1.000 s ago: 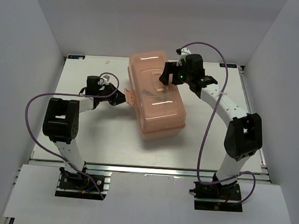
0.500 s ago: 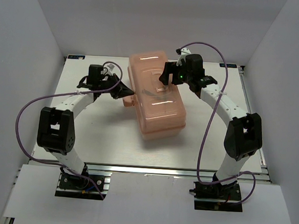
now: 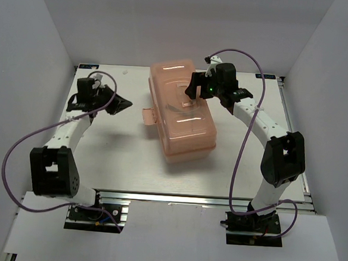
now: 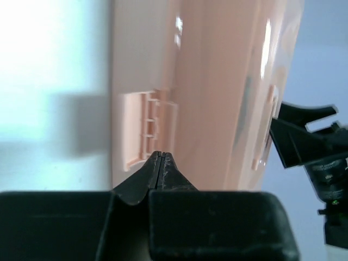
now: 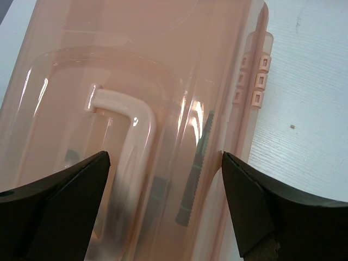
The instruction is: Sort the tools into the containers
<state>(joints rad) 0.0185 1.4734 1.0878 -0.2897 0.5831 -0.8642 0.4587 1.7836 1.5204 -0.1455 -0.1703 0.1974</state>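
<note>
The containers are inside one salmon-pink toolbox that lies shut in the middle of the table. Through its lid in the right wrist view I see a green-handled screwdriver and a blurred dark tool beside it. The other tools are hidden. My right gripper hangs open over the lid, its fingers on either side of the lid handle without touching it. My left gripper is shut on nothing, well left of the box. Its tip points at the side latch.
The latch flap sticks out from the toolbox's left side. The box hinges face the bare white tabletop on the right. White walls close the table in on three sides.
My left arm has swung left, pulling its shut gripper away from the toolbox latch. The right arm and the toolbox have stayed put.
</note>
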